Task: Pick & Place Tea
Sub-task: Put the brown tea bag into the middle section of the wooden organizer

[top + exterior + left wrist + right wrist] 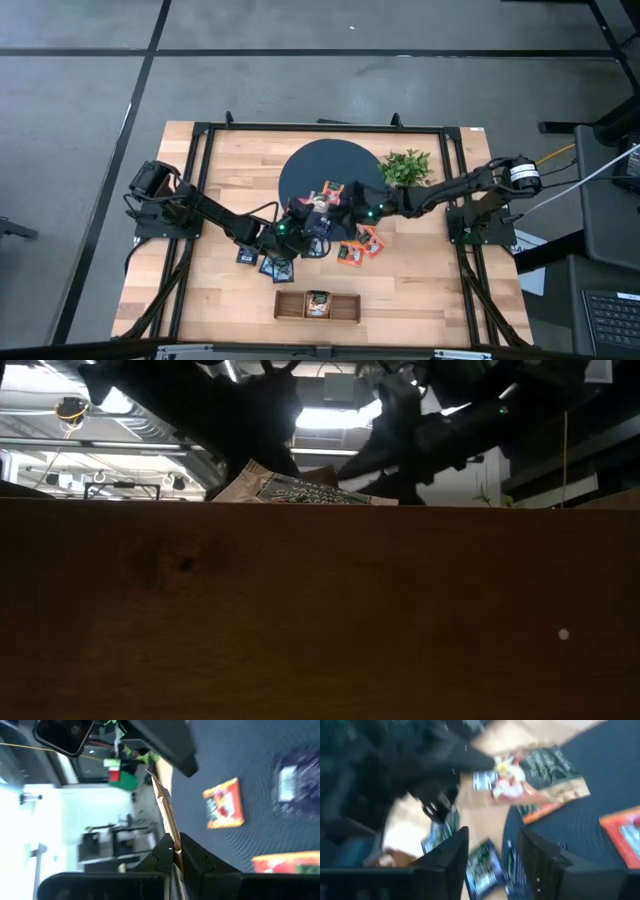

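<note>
Left wrist view shows the left end effector [175,857] clamped on the edge of a beige sachet [165,815], which stands edge-on between its fingers above the dark round mat [250,750]. At the mat's 6 o'clock edge in the high view, the right end effector [345,203] sits just beside the left one, its fingers [452,855] apart with nothing between them. Orange-red sachets [358,247] lie on the tabletop [420,280] at 5 o'clock from the grippers, navy sachets [262,262] at 7 o'clock. One sachet lies in the wooden tray [290,304] at 6 o'clock. A green plant [406,166] stands at 2 o'clock.
</note>
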`<move>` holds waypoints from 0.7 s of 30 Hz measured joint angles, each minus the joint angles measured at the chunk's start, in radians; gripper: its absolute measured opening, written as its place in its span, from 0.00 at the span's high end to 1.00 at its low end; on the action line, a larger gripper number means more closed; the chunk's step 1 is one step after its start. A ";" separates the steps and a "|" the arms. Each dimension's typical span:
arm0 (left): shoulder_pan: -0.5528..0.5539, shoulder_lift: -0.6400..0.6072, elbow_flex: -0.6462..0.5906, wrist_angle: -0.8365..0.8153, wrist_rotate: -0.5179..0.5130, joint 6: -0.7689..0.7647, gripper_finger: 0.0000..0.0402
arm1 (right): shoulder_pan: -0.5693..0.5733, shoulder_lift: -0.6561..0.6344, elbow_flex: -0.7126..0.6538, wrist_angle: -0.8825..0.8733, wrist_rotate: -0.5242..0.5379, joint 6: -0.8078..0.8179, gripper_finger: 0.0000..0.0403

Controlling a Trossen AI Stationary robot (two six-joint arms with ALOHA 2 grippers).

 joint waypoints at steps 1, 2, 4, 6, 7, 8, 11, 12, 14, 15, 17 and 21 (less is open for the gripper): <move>0.000 0.000 0.000 0.000 -0.017 0.015 0.98 | -0.009 0.000 0.000 0.026 -0.008 0.006 0.55; 0.000 0.000 0.000 0.000 -0.033 0.029 0.98 | -0.018 0.000 0.000 0.055 -0.021 0.017 0.54; 0.000 0.000 0.000 0.000 -0.066 0.056 0.98 | -0.035 0.000 0.000 0.114 -0.057 0.026 0.51; 0.000 0.000 0.000 0.001 -0.105 0.087 0.98 | -0.049 0.000 0.000 0.159 -0.094 0.027 0.50; 0.000 0.000 0.000 0.001 -0.122 0.104 0.98 | -0.057 0.000 0.000 0.176 -0.108 0.031 0.49; 0.000 0.000 0.000 0.004 -0.140 0.121 0.98 | -0.063 0.000 0.000 0.188 -0.116 0.043 0.49; 0.000 0.000 0.000 0.009 -0.187 0.167 0.98 | -0.086 0.000 0.000 0.197 -0.139 0.078 0.49; 0.000 0.000 0.000 0.012 -0.202 0.177 0.98 | -0.093 0.000 0.000 0.196 -0.143 0.085 0.49; 0.000 0.000 0.000 0.023 -0.220 0.195 0.98 | -0.105 0.000 0.000 0.197 -0.158 0.101 0.49; 0.000 0.000 0.000 0.032 -0.224 0.203 0.98 | -0.109 0.000 0.000 0.197 -0.163 0.102 0.49; 0.000 0.000 0.000 0.060 -0.226 0.232 0.98 | -0.117 0.000 0.000 0.196 -0.166 0.104 0.49; 0.000 0.000 0.000 0.165 -0.227 0.306 0.98 | -0.135 0.000 0.000 0.197 -0.169 0.106 0.49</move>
